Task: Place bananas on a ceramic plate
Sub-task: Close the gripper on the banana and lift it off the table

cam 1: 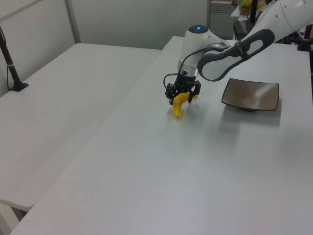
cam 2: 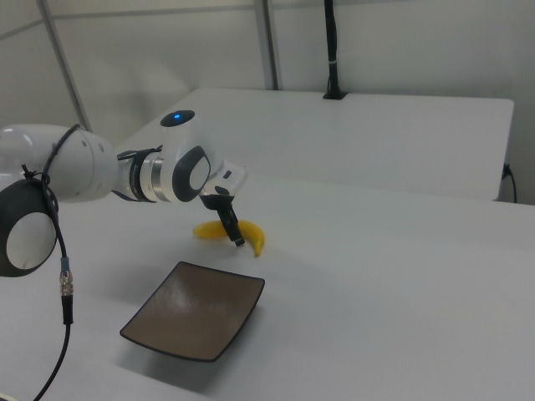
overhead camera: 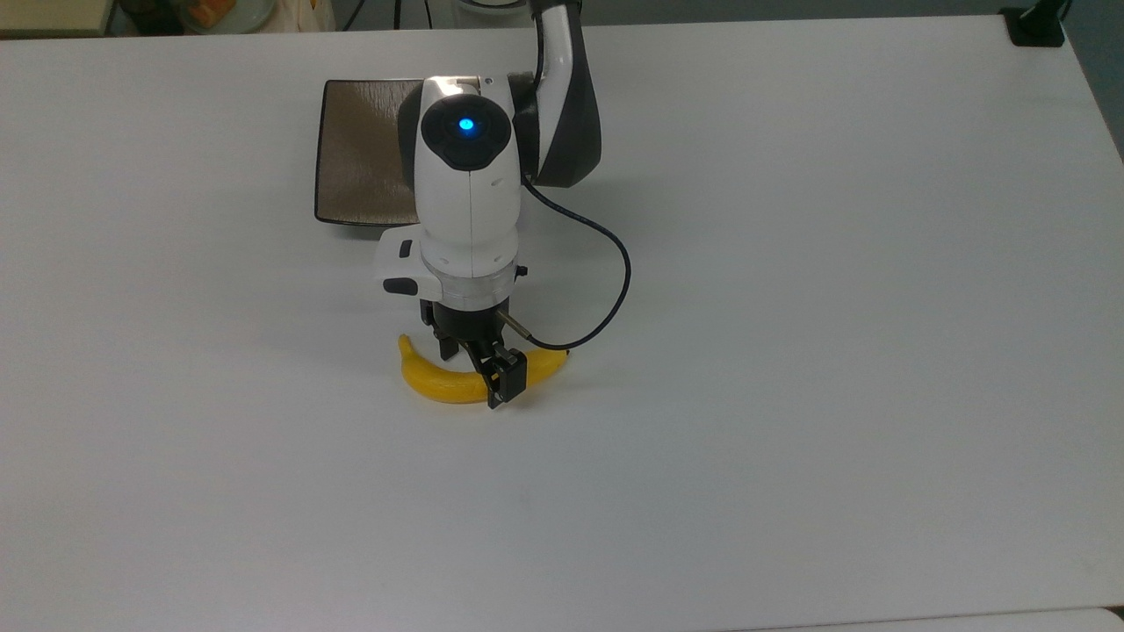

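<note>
Gripper [overhead camera: 475,373] lowered with fingers apart, straddling the banana [overhead camera: 439,383] mid-length; close squarely across the curve before lifting toward the ceramic plate [overhead camera: 360,149] behind it.

Yellow curved banana [overhead camera: 443,384] flat on table, apart from square brown plate [overhead camera: 360,175]

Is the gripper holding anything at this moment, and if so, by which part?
Nothing is clearly held yet. The gripper straddles the middle of the banana, one finger on each side, jaws open. The banana lies on the table.
</note>
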